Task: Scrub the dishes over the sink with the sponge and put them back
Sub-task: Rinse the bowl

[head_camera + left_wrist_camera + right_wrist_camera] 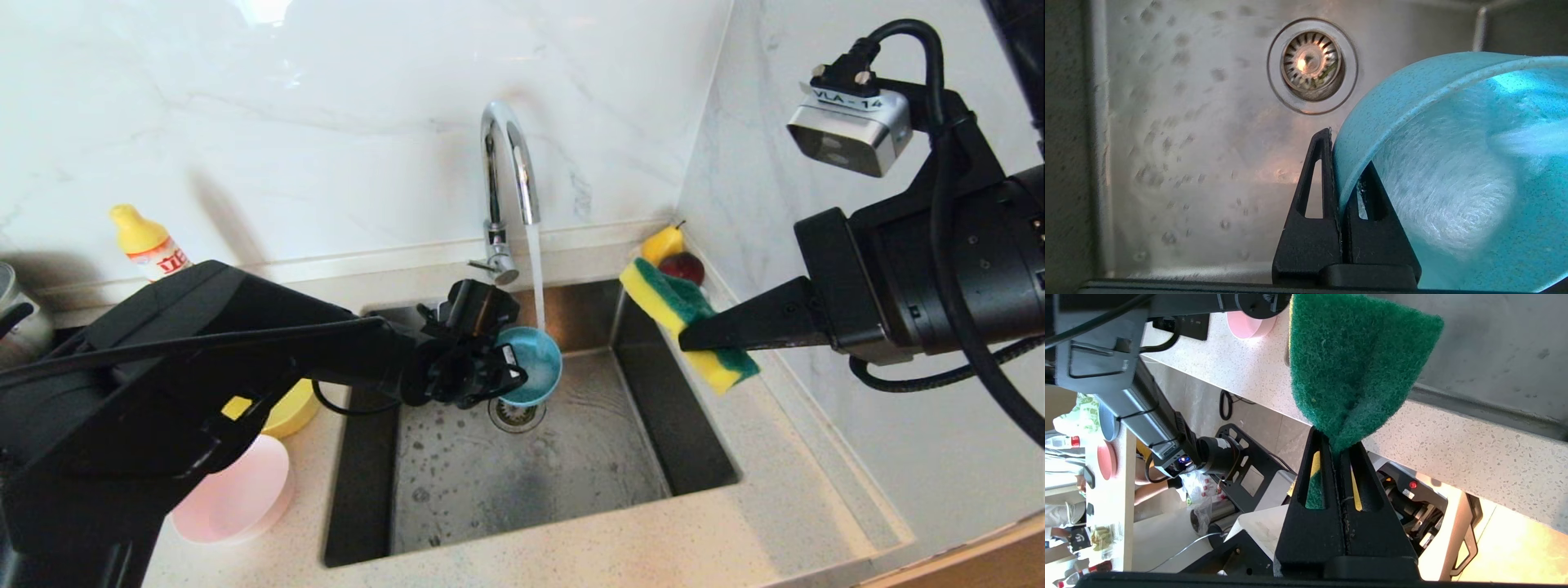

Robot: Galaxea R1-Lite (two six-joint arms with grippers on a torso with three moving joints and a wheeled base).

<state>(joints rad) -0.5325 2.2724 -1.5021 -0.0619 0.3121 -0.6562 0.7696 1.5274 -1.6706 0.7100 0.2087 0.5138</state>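
Observation:
My left gripper (510, 371) is shut on the wall of the teal-blue bowl (535, 363), holding it tilted above the sink (571, 474) with the tap's water stream (535, 269) running into it. In the left wrist view one finger presses outside and one inside the bowl (1453, 163), at my left gripper (1345, 151). My right gripper (686, 339) hangs over the sink's right rim, shut on the sponge (665, 298), which is pinched and folded, green face outward (1355, 363), at my right gripper (1336, 439). The pink bowl (237, 498) and yellow bowl (290, 412) rest on the left counter.
The arched faucet (506, 163) stands behind the sink, above the drain (516, 415). A yellow soap bottle (147, 241) and a steel pot (20, 318) are at the back left. Fruit (673, 253) sits in the back right corner against the marble wall.

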